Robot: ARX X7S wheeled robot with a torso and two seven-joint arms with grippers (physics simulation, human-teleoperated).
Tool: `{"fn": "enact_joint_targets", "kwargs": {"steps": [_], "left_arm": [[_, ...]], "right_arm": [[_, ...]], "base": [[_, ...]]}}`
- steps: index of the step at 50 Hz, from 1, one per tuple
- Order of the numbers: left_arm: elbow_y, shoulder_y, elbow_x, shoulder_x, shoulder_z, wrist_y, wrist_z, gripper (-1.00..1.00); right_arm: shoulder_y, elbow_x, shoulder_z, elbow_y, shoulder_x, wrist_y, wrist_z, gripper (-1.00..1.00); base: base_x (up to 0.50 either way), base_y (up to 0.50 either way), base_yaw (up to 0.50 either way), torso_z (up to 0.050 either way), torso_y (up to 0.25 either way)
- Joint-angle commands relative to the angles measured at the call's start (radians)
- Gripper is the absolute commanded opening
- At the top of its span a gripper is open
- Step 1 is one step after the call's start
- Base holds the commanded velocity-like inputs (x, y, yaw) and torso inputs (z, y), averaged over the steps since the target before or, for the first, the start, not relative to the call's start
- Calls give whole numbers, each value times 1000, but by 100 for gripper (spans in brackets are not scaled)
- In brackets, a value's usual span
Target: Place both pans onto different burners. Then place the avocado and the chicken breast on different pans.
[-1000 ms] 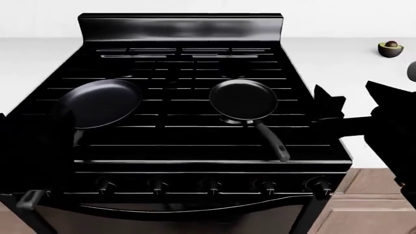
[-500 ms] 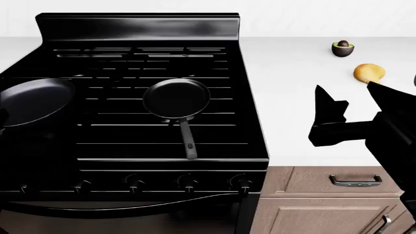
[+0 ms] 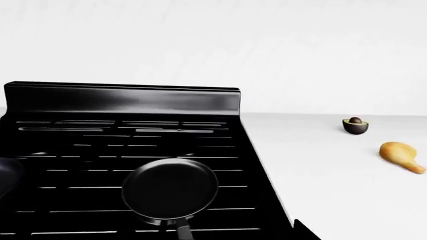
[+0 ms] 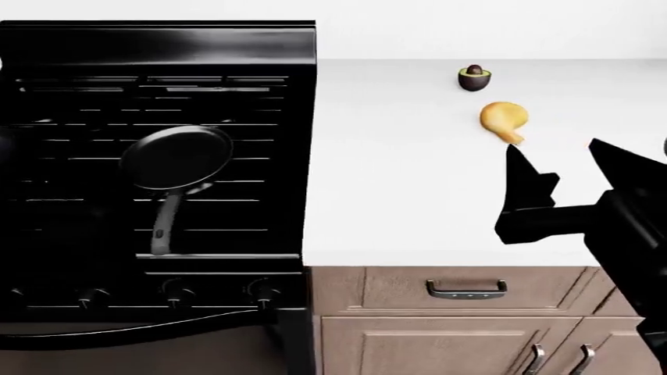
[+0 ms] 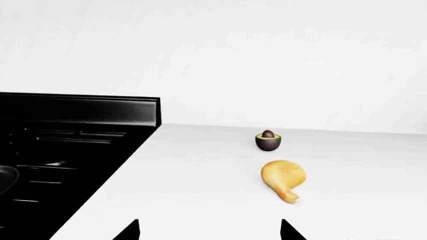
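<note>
One black pan (image 4: 177, 158) rests on the range's grates (image 4: 240, 211), its handle pointing toward the knobs; the left wrist view shows it too (image 3: 170, 189). A sliver of the second pan (image 3: 5, 176) shows at the edge of that view. The avocado (image 4: 476, 77) and the chicken breast (image 4: 504, 119) lie apart on the white counter, also seen from the right wrist: avocado (image 5: 268, 141), chicken breast (image 5: 283, 177). My right gripper (image 4: 573, 170) hovers open and empty in front of the chicken. Of my left gripper (image 3: 217, 234) only one fingertip (image 3: 300, 231) shows, set wide over the range's right edge.
The white counter (image 4: 407, 180) runs right of the glossy black range, whose raised back panel (image 4: 156, 43) stands at the rear. Knobs (image 4: 177, 294) line the range front. Wooden drawers with a metal handle (image 4: 466, 289) sit below the counter edge.
The head view has shifted right: the range slid left, the left pan left the frame, and the avocado and chicken breast came further into view. My right gripper stays open.
</note>
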Motion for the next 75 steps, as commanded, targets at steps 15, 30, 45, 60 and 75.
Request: {"fn": "enact_joint_targets", "kwargs": {"steps": [15, 30, 45, 60, 75], "left_arm": [[5, 1, 14, 11, 7, -7, -4, 100], [-8, 64, 61, 42, -30, -42, 22, 100], [-67, -155, 42, 85, 174, -71, -31, 100], [-483, -515, 324, 293, 438, -364, 270, 100], [-725, -676, 540, 469, 590, -418, 371, 100]], "right_arm": [[-19, -28, -23, -3, 0, 9, -55, 100], [-22, -27, -32, -5, 8, -1, -47, 100], [79, 17, -110, 72, 13, 7, 19, 100], [452, 208, -376, 317, -5, 1, 376, 100], [470, -145, -496, 513, -40, -12, 50, 100]], "base": [[0, -500, 0, 0, 0], [0, -500, 0, 1, 1], [0, -432, 0, 0, 0], [0, 0, 0, 33, 50], [158, -13, 0, 32, 7]]}}
